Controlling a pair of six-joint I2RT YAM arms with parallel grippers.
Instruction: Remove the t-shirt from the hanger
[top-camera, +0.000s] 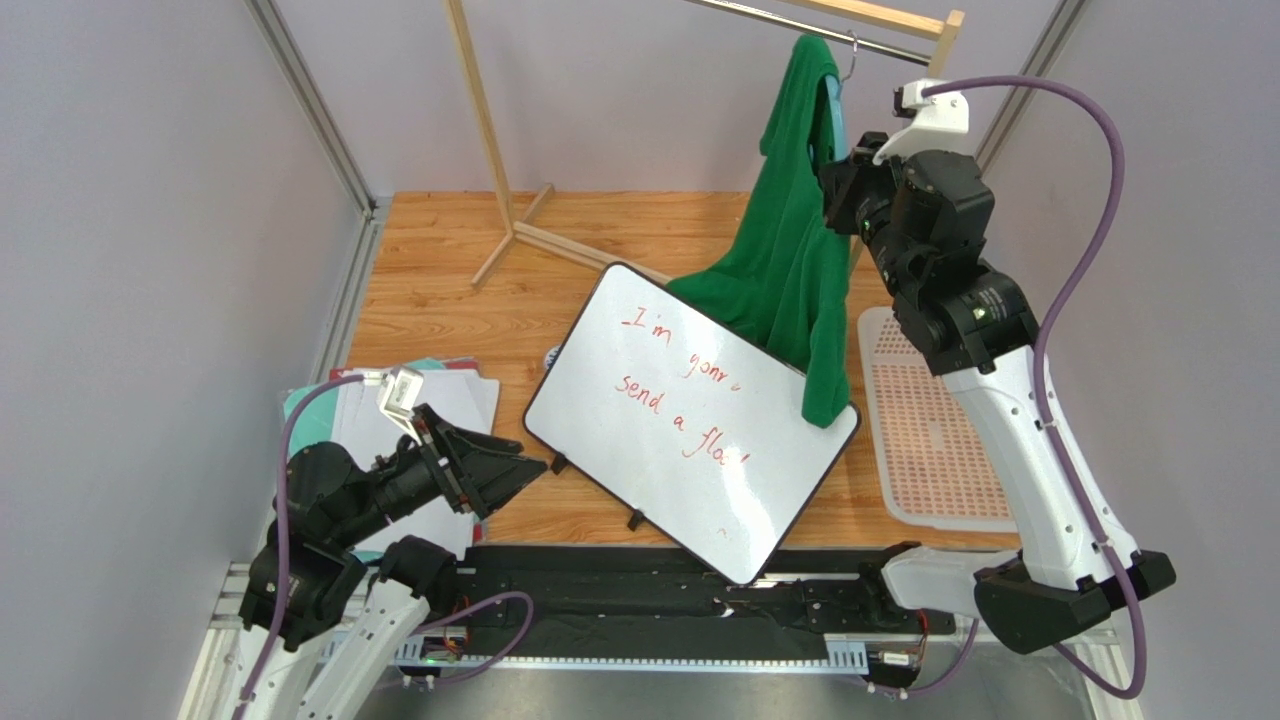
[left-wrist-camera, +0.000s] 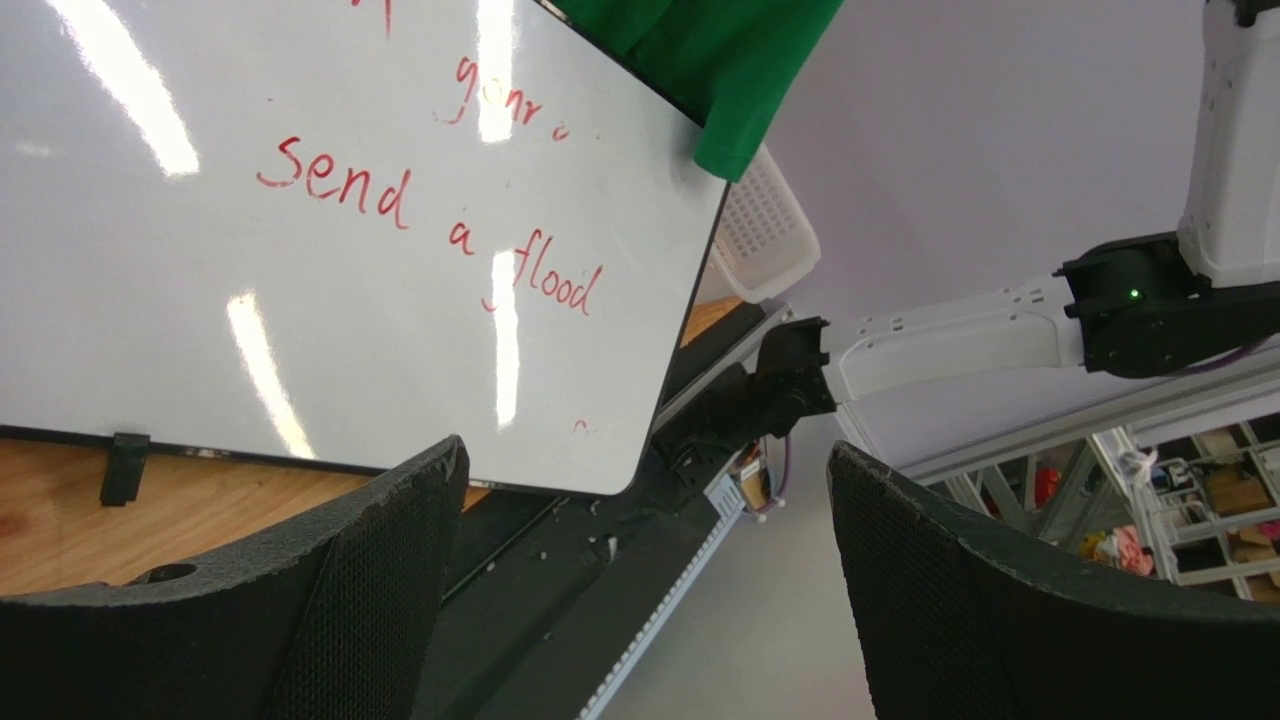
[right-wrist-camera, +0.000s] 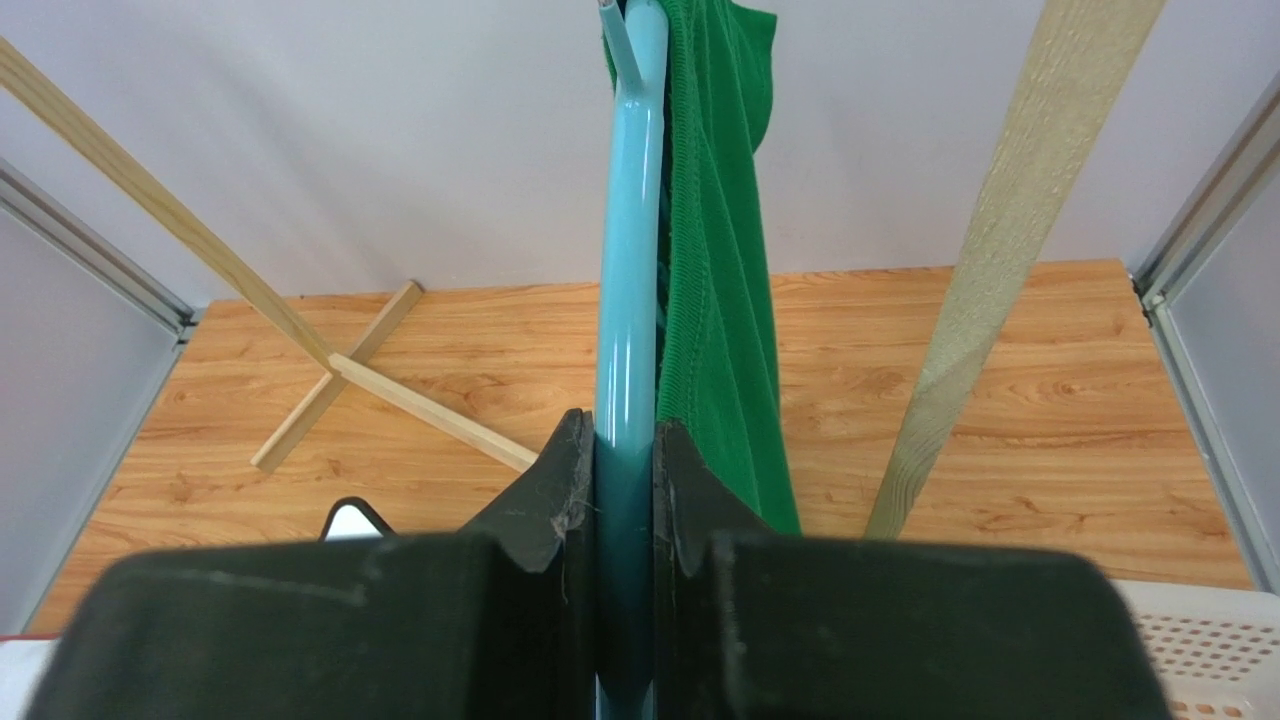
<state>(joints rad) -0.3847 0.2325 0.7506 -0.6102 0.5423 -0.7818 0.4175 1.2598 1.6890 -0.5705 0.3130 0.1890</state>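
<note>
The dark green t-shirt hangs from the light-blue hanger on the wooden rack's metal rail, and its lower part lies on the whiteboard. In the right wrist view the hanger runs straight up between the jaws, with the t-shirt just to its right. My right gripper is shut on the hanger's bare arm; seen from above, it sits high at the shirt's right edge. My left gripper stays raised at the near left, wide open and holding nothing; its fingers frame the whiteboard's near corner.
A whiteboard with red writing lies tilted mid-table. A wooden rack with a metal rail stands at the back; one post is close on my right. A white perforated tray lies at right, papers at left.
</note>
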